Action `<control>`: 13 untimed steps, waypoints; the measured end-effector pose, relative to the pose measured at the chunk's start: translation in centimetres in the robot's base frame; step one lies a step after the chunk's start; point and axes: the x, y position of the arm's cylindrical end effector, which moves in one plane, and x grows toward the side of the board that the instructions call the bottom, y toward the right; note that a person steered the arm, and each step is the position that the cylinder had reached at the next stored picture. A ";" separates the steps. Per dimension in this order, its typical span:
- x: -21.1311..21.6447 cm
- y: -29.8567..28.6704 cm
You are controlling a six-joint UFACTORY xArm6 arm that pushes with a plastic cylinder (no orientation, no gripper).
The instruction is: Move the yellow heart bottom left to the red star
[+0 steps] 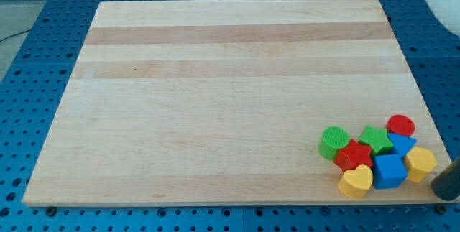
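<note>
My tip, a bare rod grasping nothing, may shove the yellow hexagon and scatter the cluster around the heart and red star.

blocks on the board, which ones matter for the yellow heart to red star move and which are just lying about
Job: yellow heart, red star, my tip at the view's bottom right edge.

Lying about: green cylinder, green star, red cylinder, blue triangle, blue cube, yellow hexagon.

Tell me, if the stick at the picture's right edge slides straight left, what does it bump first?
Probably the yellow block at the cluster's right end; my tip sits just right of and slightly below it. The blue cube comes next. Depth is unclear, so it could slip past below.
</note>
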 end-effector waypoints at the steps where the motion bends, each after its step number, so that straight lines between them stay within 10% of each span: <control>1: 0.0 -1.3; 13: -0.1 -8.5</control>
